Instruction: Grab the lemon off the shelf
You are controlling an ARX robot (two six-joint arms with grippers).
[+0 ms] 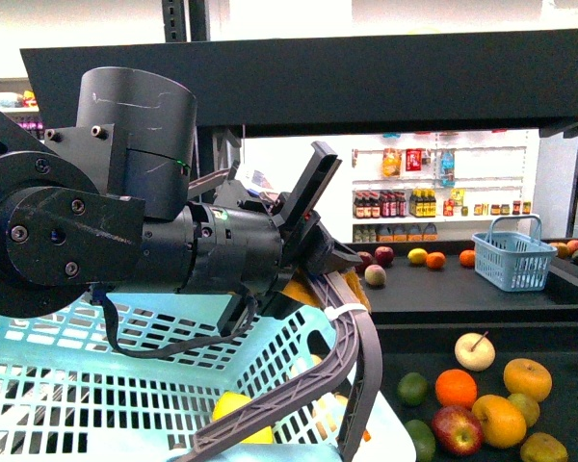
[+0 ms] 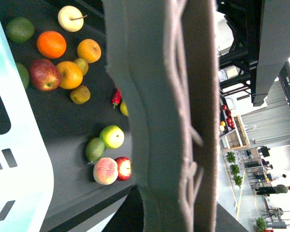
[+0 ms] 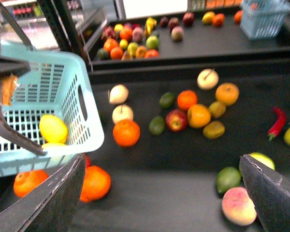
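The lemon (image 1: 233, 408) lies low in the middle of the front view, inside the light-blue basket (image 1: 77, 337) just under my left gripper (image 1: 329, 219), whose grip I cannot tell, while my right gripper (image 3: 162, 162) hangs wide and empty over the shelf (image 1: 482, 289).

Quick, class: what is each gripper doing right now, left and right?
Left gripper: looks closed on the basket handle.
Right gripper: open, holding nothing.

Bright white shelves (image 1: 443, 192) stocked with bottles (image 1: 395, 204) stand far behind, in a strongly lit shop.
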